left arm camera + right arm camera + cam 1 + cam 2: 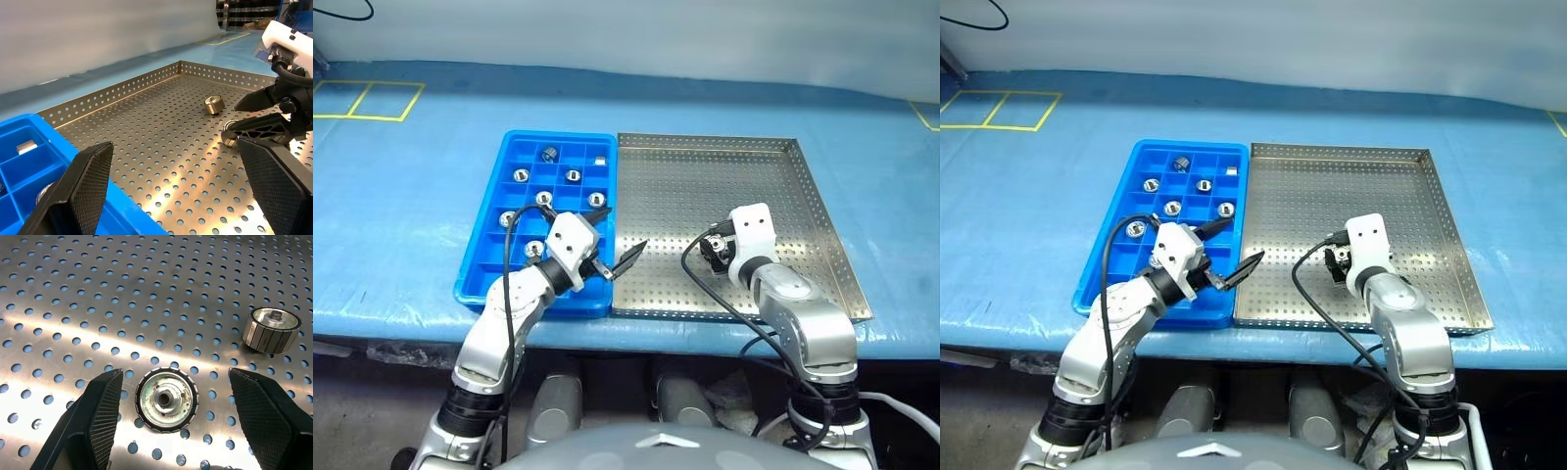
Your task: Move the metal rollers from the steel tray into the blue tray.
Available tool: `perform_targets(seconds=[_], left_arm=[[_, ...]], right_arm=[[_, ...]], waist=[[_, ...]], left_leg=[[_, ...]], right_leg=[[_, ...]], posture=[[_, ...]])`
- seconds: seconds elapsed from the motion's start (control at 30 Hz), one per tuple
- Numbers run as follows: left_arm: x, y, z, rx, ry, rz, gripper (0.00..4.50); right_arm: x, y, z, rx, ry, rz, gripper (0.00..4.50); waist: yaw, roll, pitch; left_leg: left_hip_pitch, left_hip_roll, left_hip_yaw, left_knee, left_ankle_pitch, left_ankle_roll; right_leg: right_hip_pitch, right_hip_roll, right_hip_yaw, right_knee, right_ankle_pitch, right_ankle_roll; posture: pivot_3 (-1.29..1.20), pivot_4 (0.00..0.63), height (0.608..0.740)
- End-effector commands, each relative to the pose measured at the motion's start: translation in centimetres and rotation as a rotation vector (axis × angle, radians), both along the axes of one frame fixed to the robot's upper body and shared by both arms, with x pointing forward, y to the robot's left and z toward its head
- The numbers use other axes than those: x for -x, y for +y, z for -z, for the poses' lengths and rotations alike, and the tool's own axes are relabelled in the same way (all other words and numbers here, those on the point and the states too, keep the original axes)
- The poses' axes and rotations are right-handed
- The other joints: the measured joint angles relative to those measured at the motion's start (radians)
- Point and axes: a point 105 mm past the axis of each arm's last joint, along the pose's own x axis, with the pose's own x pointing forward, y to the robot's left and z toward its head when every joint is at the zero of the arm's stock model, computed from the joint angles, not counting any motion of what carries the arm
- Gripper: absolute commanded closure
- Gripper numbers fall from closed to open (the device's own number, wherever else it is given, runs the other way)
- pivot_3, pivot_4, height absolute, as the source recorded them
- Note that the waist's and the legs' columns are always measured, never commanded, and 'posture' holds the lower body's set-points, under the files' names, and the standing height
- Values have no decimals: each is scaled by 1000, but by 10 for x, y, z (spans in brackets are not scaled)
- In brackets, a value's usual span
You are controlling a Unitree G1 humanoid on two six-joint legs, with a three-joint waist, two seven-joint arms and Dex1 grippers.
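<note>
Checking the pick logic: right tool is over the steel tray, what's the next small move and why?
Probably lower the right tool and close on the roller lying flat between its open fingers on the steel tray. A second roller sits apart, clear of the grasp. The left tool stands open at the blue tray.

From my seat it's all sitting on a blue table cover (401, 215), a bit wrinkly, with yellow tape squares (367, 100) way off past the jaws, far left corner. Pale wall (636, 34) behind everything.
</note>
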Motion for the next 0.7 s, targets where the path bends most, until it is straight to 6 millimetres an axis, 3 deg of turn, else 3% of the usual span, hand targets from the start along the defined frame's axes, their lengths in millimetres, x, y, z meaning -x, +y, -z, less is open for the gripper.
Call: perform_targets(seconds=[0.03, 0.23, 0.33, 0.47, 0.7], left_arm=[[3, -2, -5, 22, -30, 13, 80], [4, 1, -2, 14, -28, -1, 80], [5, 5, -2, 16, -34, -22, 0], [4, 12, -4, 40, -37, -68, 0], [-4, 41, -14, 52, -94, -212, 0]], right_arm=[[-3, 4, 2, -14, -2, -11, 860], [-7, 0, 19, -15, 59, 12, 860], [-9, 3, 16, -31, 41, -1, 1424], [-12, 11, 6, -46, 4, -31, 2594], [-23, 53, -38, -66, -138, -196, 2665]], waist=[[0, 0, 0], [1, 0, 0], [3, 0, 0], [4, 0, 0], [5, 1, 0]], left_leg=[[0, 0, 0, 0, 0, 0], [0, 0, 0, 0, 0, 0], [0, 0, 0, 0, 0, 0], [0, 0, 0, 0, 0, 0], [0, 1, 0, 0, 0, 0]], right_leg=[[0, 0, 0, 0, 0, 0], [0, 0, 0, 0, 0, 0], [0, 0, 0, 0, 0, 0], [0, 0, 0, 0, 0, 0], [-1, 1, 0, 1, 0, 0]], posture=[[56, 150, 740], [85, 150, 740], [96, 150, 740], [103, 150, 740], [142, 150, 740]])
